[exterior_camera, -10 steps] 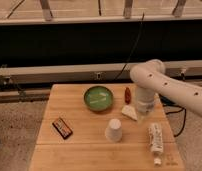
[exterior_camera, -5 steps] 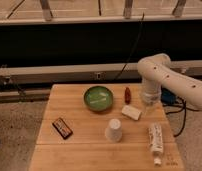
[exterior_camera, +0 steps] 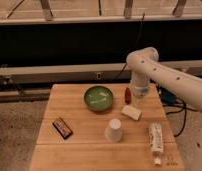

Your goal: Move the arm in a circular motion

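Note:
The arm (exterior_camera: 159, 70) is large, glossy and white. It reaches in from the right edge, bends at a rounded elbow (exterior_camera: 143, 60) and points down over the back right part of the wooden table (exterior_camera: 79, 150). The gripper (exterior_camera: 137, 101) hangs at its lower end, just right of a small red-brown bottle (exterior_camera: 127, 95) and above a white packet (exterior_camera: 131, 112). It is close over the tabletop and holds something clear.
On the table are a green bowl (exterior_camera: 98, 97), a white paper cup (exterior_camera: 113, 130), a dark snack bar (exterior_camera: 62, 127) and a white tube lying on its side (exterior_camera: 155, 140). A dark wall with a rail runs behind. Cables hang at the right.
The arm's lower end swung right, then back left and slightly higher in the picture. The elbow rose. The tabletop objects have not moved.

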`<state>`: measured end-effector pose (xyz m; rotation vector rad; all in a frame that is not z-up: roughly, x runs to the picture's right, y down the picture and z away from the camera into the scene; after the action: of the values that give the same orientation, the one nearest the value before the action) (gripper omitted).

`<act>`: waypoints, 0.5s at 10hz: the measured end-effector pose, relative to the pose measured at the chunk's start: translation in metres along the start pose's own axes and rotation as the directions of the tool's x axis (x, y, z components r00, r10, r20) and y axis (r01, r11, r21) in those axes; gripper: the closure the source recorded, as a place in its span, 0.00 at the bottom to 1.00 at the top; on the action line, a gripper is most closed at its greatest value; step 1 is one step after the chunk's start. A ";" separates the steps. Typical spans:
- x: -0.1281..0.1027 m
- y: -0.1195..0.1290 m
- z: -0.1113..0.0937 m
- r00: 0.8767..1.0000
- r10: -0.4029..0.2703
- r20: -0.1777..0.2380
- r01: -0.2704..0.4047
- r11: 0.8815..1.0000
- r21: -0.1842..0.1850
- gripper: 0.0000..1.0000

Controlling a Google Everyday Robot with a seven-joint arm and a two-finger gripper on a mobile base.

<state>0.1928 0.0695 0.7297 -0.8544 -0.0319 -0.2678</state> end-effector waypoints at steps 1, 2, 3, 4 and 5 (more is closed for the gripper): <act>-0.008 -0.006 -0.001 1.000 -0.018 0.003 0.018 1.000 0.007 0.97; -0.015 -0.012 -0.004 0.999 -0.037 0.006 0.036 0.999 0.015 0.97; -0.025 -0.017 -0.006 0.998 -0.060 0.010 0.060 0.998 0.023 0.97; -0.033 -0.020 -0.007 0.997 -0.081 0.016 0.081 0.996 0.028 0.97; -0.041 -0.022 -0.007 0.994 -0.104 0.021 0.103 0.994 0.033 0.97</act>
<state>0.1471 0.0593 0.7358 -0.8249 -0.1014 -0.3543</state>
